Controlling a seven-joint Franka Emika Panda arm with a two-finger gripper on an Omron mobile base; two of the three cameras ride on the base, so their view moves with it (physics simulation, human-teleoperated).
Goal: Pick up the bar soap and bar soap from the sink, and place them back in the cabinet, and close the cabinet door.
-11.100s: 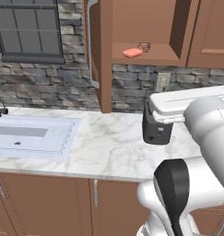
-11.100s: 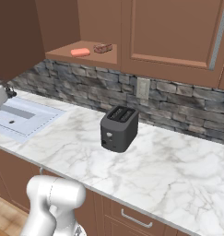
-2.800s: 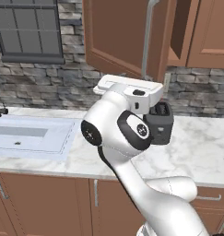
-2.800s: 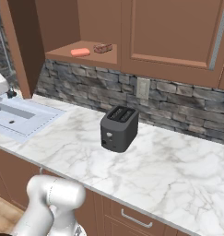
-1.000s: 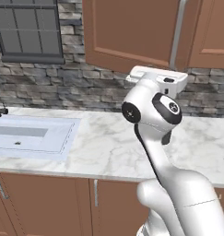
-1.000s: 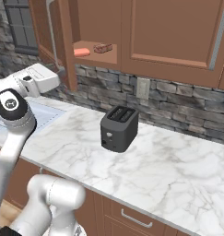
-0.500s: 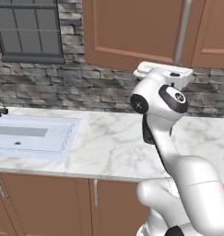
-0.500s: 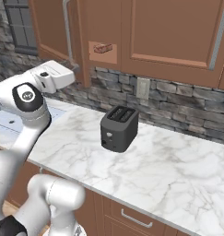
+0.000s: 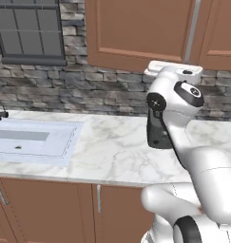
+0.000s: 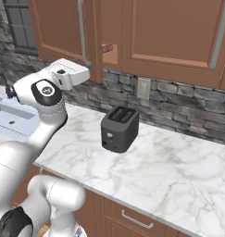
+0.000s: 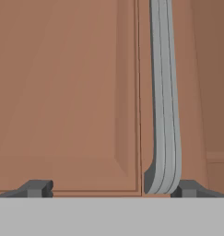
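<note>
The cabinet door [image 10: 58, 28] stands almost shut, leaving a narrow gap at its right edge. Through that gap a tan-brown bar soap [image 10: 106, 47] shows on the cabinet shelf. In the hand view the door panel [image 11: 67, 92] is very close, and its long silver bar handle [image 11: 165, 106] curves down to the door near the right fingertip [image 11: 187, 188]. My gripper [image 11: 112, 189] is open with nothing held, its tips against or just off the door's lower edge. The white hand [image 9: 174, 71] is raised under the door [image 9: 136, 33]. The sink [image 9: 31, 140] lies at the left.
A black toaster [image 10: 119, 128] stands on the marble counter [image 10: 169, 171] below the cabinet, behind my arm in the left base view. A wall outlet [image 10: 142, 89] sits on the stone backsplash. A dark window [image 9: 29, 31] hangs above the sink.
The door has swung further toward shut and my hand has followed it to the right. The orange block seen on the shelf before is now behind the door.
</note>
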